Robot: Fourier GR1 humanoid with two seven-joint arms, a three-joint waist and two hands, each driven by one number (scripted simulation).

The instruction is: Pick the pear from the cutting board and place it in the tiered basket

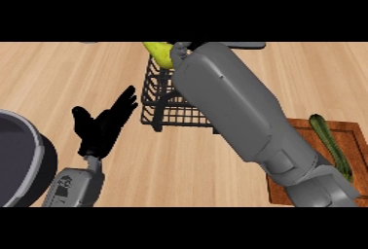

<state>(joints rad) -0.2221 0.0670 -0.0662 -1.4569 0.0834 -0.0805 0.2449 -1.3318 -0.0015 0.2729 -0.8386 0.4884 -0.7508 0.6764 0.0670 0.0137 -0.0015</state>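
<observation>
Your right forearm hides most of the right hand (pixel 179 49) — you cannot tell its grip. The pear (pixel 160 52), partly covered, sits above the tiered basket (pixel 164 104), long axis tilted well over. Your left hand (pixel 106 124) rests open — fingers straight.

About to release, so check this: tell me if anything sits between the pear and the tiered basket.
Nothing visible does. The pear is over the tiered basket, at its far edge. The right forearm hides that robot hand and much of the basket.
</observation>
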